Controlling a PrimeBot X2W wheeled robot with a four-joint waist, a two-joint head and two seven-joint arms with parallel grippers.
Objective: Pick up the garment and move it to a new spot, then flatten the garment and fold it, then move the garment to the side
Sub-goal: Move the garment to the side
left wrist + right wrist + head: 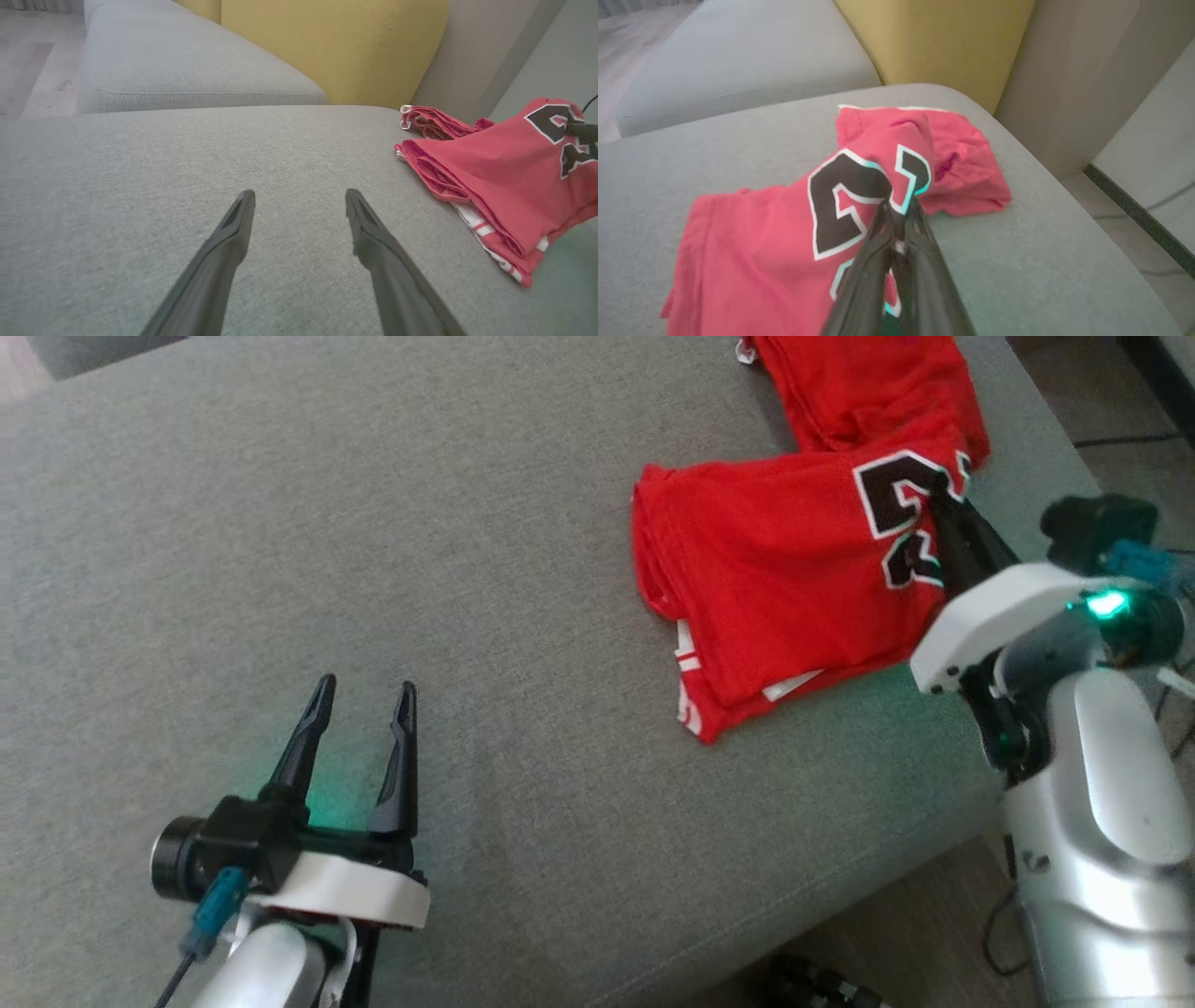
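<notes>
The garment (775, 569) is a red jersey with black, white-edged numbers, lying partly folded at the right of the grey cushion (373, 523). My right gripper (948, 504) is shut on the garment's edge at the number print; the right wrist view has the fingertips pinching red fabric (899, 210) lifted a little. My left gripper (364, 695) stands open over bare cushion at the lower left, far from the garment. In the left wrist view its fingers (233, 224) spread wide, with the garment (495, 182) off to the right.
The cushion's front edge (794, 915) runs diagonally at the lower right, with floor and cables beyond. A yellow backrest cushion (336, 46) and another grey seat (177, 65) lie behind. A grey wall panel (1069, 70) stands at the right.
</notes>
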